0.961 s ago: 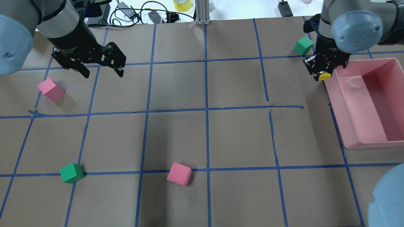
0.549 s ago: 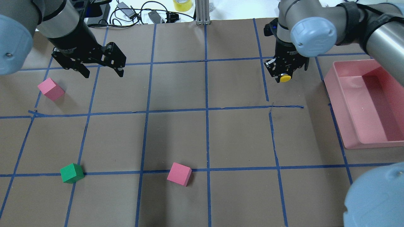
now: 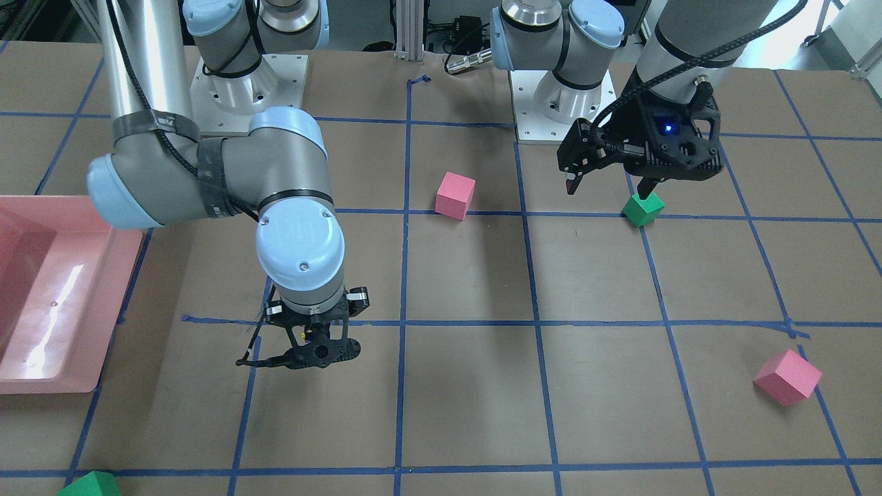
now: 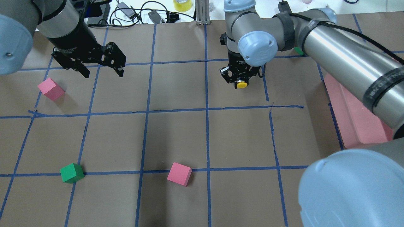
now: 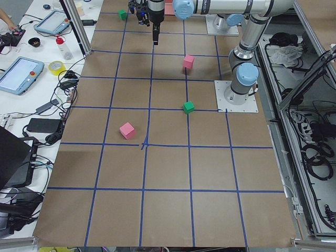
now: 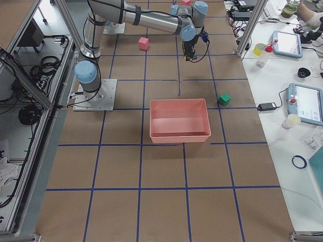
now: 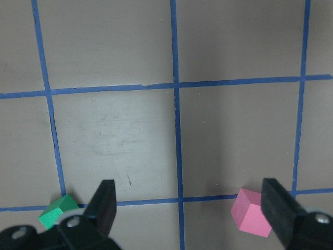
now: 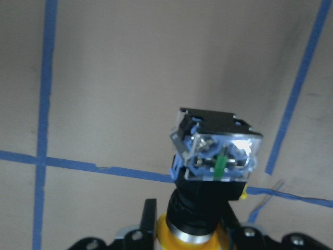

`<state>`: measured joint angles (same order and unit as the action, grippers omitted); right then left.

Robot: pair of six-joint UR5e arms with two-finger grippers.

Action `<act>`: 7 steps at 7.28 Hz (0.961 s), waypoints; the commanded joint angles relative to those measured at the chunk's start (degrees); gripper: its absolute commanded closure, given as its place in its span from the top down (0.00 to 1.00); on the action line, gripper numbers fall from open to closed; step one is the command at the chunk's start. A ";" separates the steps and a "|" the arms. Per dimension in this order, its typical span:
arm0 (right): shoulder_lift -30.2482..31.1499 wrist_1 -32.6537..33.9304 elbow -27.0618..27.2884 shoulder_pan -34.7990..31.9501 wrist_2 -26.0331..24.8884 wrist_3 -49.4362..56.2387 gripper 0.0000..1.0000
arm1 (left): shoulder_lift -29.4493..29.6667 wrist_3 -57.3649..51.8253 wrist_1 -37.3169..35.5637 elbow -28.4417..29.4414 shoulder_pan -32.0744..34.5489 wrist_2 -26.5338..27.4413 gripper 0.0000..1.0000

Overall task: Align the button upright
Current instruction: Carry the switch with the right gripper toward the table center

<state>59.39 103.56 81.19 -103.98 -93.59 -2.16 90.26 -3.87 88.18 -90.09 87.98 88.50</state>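
Note:
My right gripper point(image 4: 241, 82) is shut on the button point(image 4: 242, 84) and holds it above the table, just right of the centre line in the far half. In the right wrist view the button point(image 8: 216, 151) has its grey-black boxy base pointing away from the camera and its yellow cap down between my fingers. In the front-facing view my right gripper point(image 3: 310, 353) hangs over a blue tape line, and the button is mostly hidden there. My left gripper point(image 4: 103, 73) is open and empty above the far left of the table. It also shows in the left wrist view point(image 7: 192, 204).
A pink cube point(image 4: 50, 89) lies below my left gripper. A green cube point(image 4: 72, 173) and another pink cube point(image 4: 179, 173) lie in the near half. A pink bin point(image 4: 350, 126) stands at the right, partly behind my right arm. Another green cube point(image 6: 224, 99) sits beyond it.
My right arm has carried the button leftward, from beside the pink bin to near the table's centre line. The left arm has not moved.

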 commanded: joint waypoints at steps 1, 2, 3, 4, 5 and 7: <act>-4.71 1.73 -3.47 -3.67 1.30 -1.53 0.00 | 0.00 0.00 0.06 0.00 0.00 -0.08 1.00; -6.20 1.73 -5.32 -4.21 2.52 -1.62 0.00 | 0.00 0.00 0.06 0.00 0.00 -0.09 1.00; -7.96 1.73 -6.47 -5.00 2.88 -1.71 0.00 | 0.00 0.00 0.06 0.00 0.00 -0.09 1.00; -9.02 2.17 -7.44 -5.53 5.76 -3.71 0.00 | 0.00 -0.09 0.06 0.00 0.00 0.00 1.00; -10.16 2.17 -8.15 -5.53 6.74 -4.42 0.00 | 0.00 -0.09 -0.02 0.00 0.00 -0.08 1.00; -10.96 2.17 -8.24 -5.97 6.93 -6.52 0.00 | -0.09 0.00 0.06 0.00 0.00 -0.08 1.00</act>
<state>49.04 105.71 73.06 -109.65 -87.01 -7.04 90.25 -3.93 88.22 -90.09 87.98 88.47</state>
